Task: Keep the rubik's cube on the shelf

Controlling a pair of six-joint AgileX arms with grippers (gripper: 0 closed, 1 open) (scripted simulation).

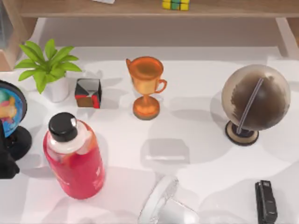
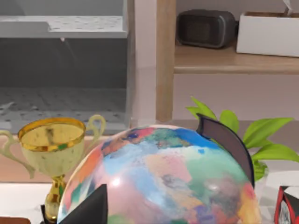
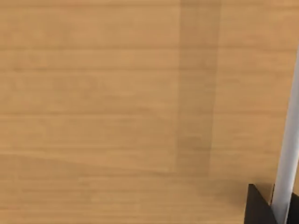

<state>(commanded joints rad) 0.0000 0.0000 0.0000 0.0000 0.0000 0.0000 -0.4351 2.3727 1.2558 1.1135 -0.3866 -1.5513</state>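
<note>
The rubik's cube [image 1: 175, 4] sits on the shelf [image 1: 224, 8], at the counter's [image 1: 196, 126] far edge. Whether the left tool [image 2: 154, 205], hovering over the colourful globe [image 2: 159, 177], is wide or narrow, I cannot tell.

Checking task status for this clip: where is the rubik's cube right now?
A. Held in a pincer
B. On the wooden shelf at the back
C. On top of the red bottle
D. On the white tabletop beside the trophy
B: the rubik's cube sits on the shelf board, behind the trophy.
</note>
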